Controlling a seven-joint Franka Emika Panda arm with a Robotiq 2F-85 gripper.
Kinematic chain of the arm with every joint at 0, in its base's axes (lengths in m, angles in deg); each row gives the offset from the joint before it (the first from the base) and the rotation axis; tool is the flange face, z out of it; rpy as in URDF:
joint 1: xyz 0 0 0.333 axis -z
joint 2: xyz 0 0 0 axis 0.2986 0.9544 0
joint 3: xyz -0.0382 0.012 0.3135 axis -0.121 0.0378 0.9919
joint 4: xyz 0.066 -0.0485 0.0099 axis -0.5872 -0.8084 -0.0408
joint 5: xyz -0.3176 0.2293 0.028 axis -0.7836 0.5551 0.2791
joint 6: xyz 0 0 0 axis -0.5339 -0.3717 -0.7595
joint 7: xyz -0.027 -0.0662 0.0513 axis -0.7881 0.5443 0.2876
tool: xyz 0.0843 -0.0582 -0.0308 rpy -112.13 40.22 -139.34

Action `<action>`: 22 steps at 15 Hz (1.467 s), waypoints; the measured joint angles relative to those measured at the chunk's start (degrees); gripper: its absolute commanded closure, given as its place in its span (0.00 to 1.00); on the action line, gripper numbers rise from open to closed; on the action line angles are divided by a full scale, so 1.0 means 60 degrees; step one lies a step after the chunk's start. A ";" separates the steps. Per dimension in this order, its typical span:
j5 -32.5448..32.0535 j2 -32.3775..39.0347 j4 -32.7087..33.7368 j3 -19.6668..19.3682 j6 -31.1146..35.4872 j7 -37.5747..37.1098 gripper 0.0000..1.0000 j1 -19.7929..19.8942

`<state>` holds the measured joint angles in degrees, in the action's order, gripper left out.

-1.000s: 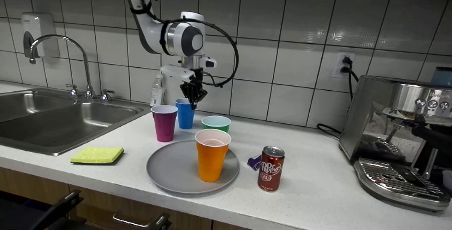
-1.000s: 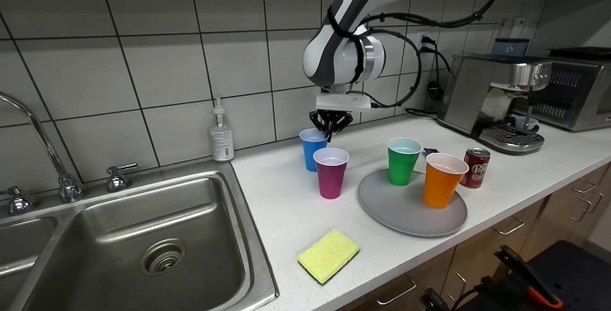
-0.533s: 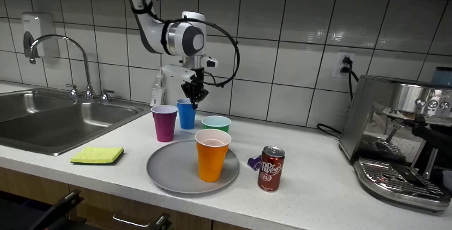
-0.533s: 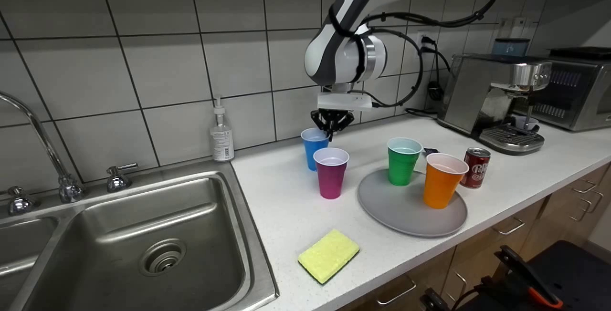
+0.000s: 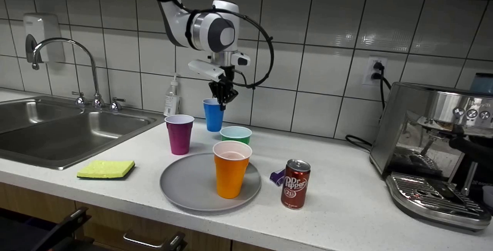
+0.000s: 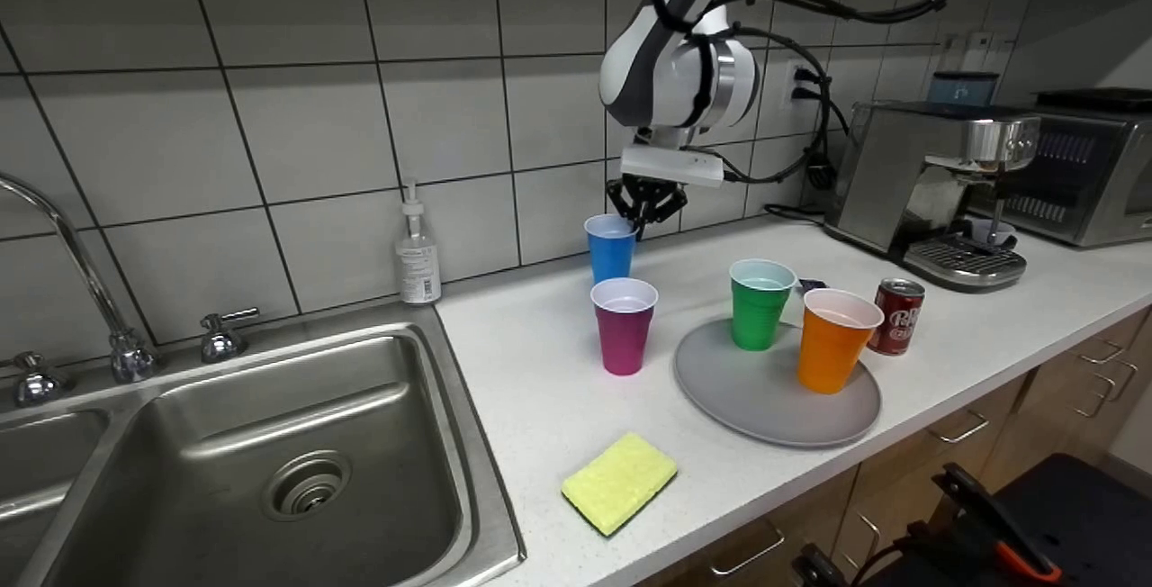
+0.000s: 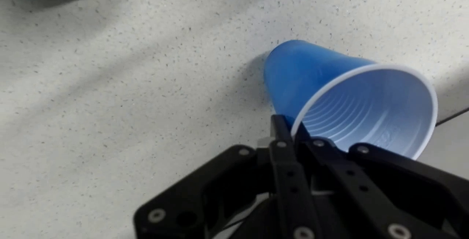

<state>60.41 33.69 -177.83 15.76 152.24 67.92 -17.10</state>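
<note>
Blue cup [image 7: 304,72] and end effector [image 7: 289,126] have shifted up and rightward in both exterior views, closed fingers pinching the cup's rim. Purple cup [image 6: 625,335] stands in front, green cup [image 6: 756,312] nearby; near the wall [image 6: 549,209], the held one points mouth-up, long axis near vertical.

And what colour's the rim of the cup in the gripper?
White; the rim of the blue cup shows best in the wrist view.

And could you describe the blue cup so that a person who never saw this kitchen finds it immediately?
From the sink, follow the counter along the tiled wall to the black gripper. Pinched there by its rim is the blue cup, nearer the wall than the magenta cup. Only this cup is blue, and only this one is held.
</note>
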 measured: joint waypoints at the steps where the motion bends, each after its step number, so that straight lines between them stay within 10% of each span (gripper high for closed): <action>1: 0.0171 -0.0136 -0.0072 0.0059 0.0000 0.0159 0.99 0.0125; 22: 0.1787 -0.2877 -0.2648 0.0385 0.0032 0.2365 0.99 0.1011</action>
<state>71.13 16.43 -193.71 18.07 152.43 82.11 -11.03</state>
